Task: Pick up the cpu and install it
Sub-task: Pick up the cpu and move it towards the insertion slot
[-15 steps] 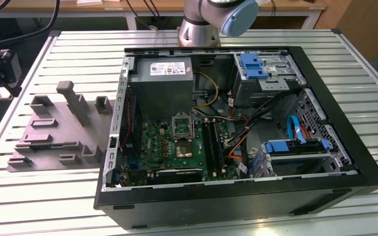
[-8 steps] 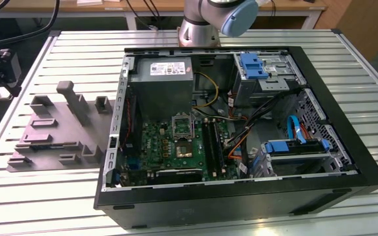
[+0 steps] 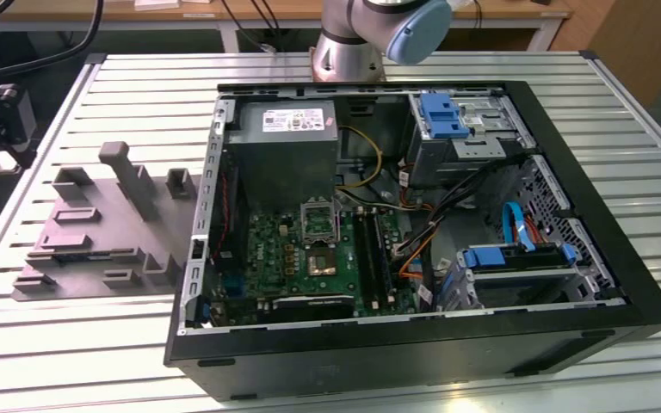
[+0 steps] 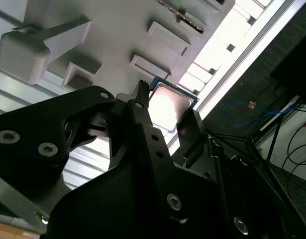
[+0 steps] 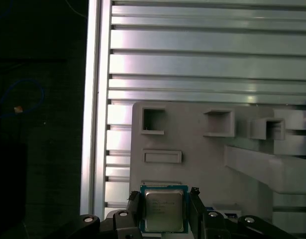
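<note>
1. The gripper (image 5: 164, 195) sits nearest the lens in both wrist views, its fingers (image 5: 134, 205) pressed on opposite edges of the cpu (image 5: 163, 211). It looks pinched.
2. Progress: the pick looks made, the install is not done. The cpu is over the grey tray (image 5: 202, 164); it is lifted, not resting.
3. The computer case (image 3: 423, 361) lies open, with the board (image 3: 307, 258), grey box (image 3: 290, 146) and cables inside.
4. The socket (image 3: 319, 222) shows no chip seated, as far as visible.
5. One tray pocket holds a memory stick; the others look empty.
</note>
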